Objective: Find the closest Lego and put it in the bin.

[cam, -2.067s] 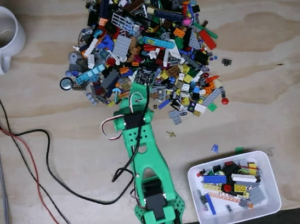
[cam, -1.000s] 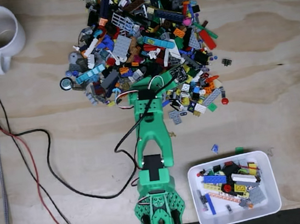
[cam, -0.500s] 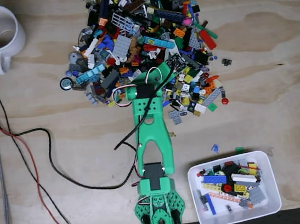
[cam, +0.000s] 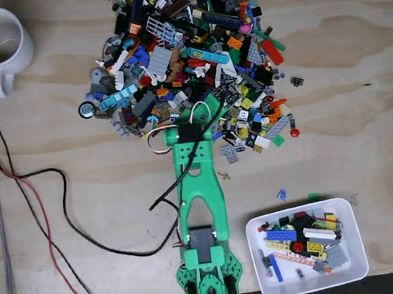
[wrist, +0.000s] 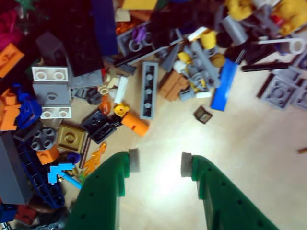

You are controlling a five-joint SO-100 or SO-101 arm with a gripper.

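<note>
— Judging from the white bin (cam: 358, 271) at the lower right of the fixed view, how much has been done?

— A good many bricks are already lying in it, so part of the sorting can be taken as finished. A large Lego pile (cam: 185, 58) is left on the wooden table (cam: 364, 96), well apart from the bin.

— And where is the gripper (wrist: 156, 165) placed?

— It is stretched out by the green arm (cam: 198, 190) to the near edge of the pile. In the wrist view its jaws are partly open over bare wood, and nothing is held between them.

— Which piece is likely meant?

— That cannot be told for certain. An orange cylinder piece (wrist: 133, 122) and a grey studded strip (wrist: 149, 89) are seen just ahead of the fingertips, the orange one being nearer.

— So what is left?

— No grasp has been made yet; a piece has to be closed on, lifted, carried to the bin and dropped.
</note>
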